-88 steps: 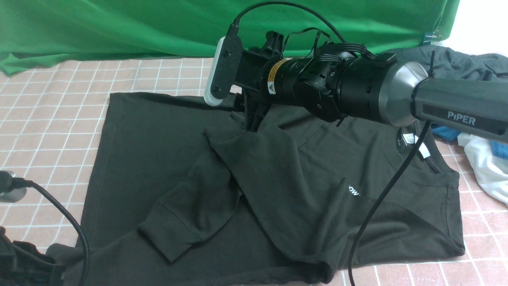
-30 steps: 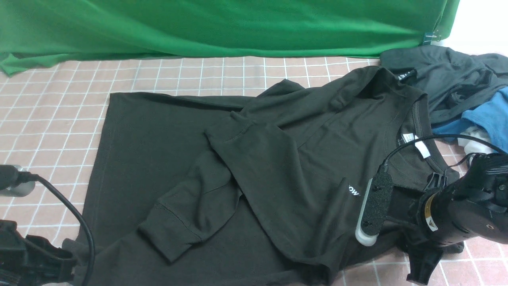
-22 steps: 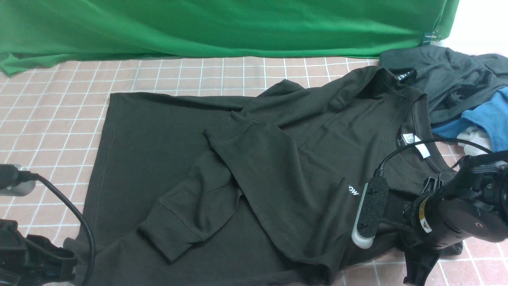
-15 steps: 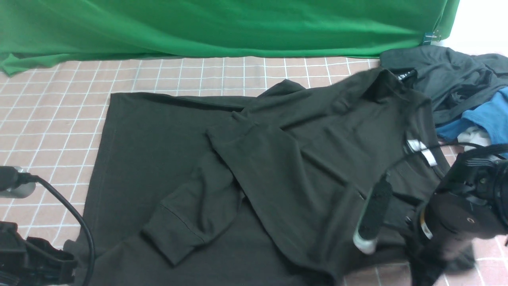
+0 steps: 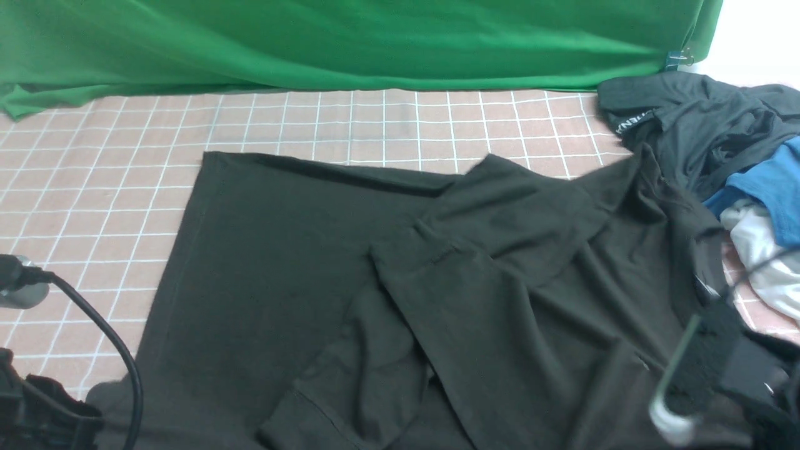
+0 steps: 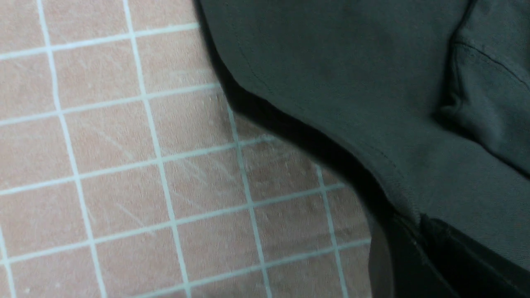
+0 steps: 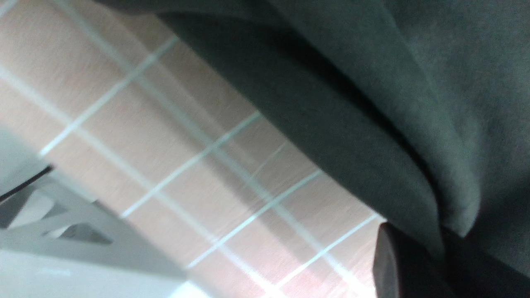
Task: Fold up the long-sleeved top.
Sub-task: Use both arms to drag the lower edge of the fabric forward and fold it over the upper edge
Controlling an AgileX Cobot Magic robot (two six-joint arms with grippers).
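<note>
Long-sleeved top [image 5: 350,275] lies creased on the checked cloth [image 5: 94,187]. Left gripper [image 6: 414,236] pinches its hem corner; right gripper [image 7: 434,248] is clamped on its edge, fabric draping above the jaws.

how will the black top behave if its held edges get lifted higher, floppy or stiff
Probably floppy: the long-sleeved top already creases and drapes in soft folds near the right gripper. Its folded-over sleeve looks loose, so it may slide off. Thin cloth; likely light, sagging between the right gripper and left gripper.
</note>
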